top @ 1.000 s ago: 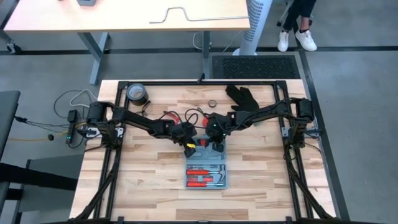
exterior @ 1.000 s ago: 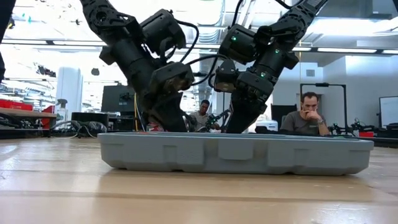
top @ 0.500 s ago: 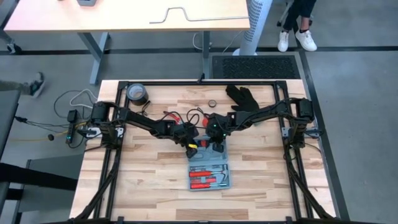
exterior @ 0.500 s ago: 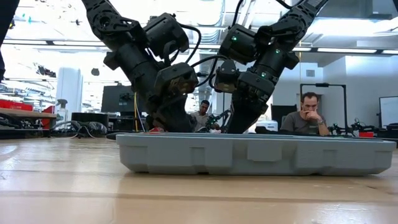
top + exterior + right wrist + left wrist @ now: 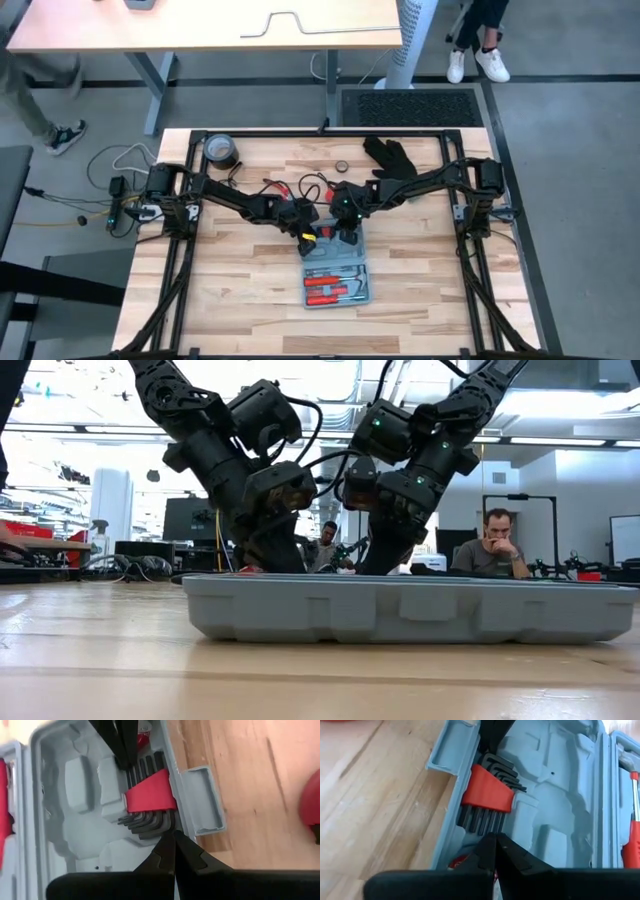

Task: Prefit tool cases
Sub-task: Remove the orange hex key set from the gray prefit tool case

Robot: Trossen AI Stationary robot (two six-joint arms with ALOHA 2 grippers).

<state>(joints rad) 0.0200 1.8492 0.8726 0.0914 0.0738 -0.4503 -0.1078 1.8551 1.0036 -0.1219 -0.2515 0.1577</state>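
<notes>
The tool case [image 5: 336, 285] is seen lying open and flat on the wooden table [image 5: 240, 290], just in front of both grippers. In the low view its blue-grey shell [image 5: 410, 608] spans most of the width, with both arms coming down behind it.

The left gripper [image 5: 305, 237] and the right gripper [image 5: 346, 236] are held close together over the case's far half, near its handle tab [image 5: 202, 800]. In the left wrist view the left fingertips [image 5: 495, 845] are pressed together with no gap and nothing is seen between them; they are poised just before a set of black hex keys [image 5: 492, 795] in a red holder [image 5: 487, 790] seated in a grey recess. In the right wrist view the right fingertips [image 5: 174, 842] are likewise closed on nothing, just beside the bent ends of the same hex keys [image 5: 147, 820], with the left gripper's fingers seen on the keys' other side.

Red-handled tools [image 5: 325, 286] are seen in the case's near half. A black glove [image 5: 388, 155] and a dark tape roll [image 5: 219, 150] lie well behind the grippers. No brand, label or writing can be read on the case or tools. A seated person [image 5: 490, 550] is visible in the room beyond.
</notes>
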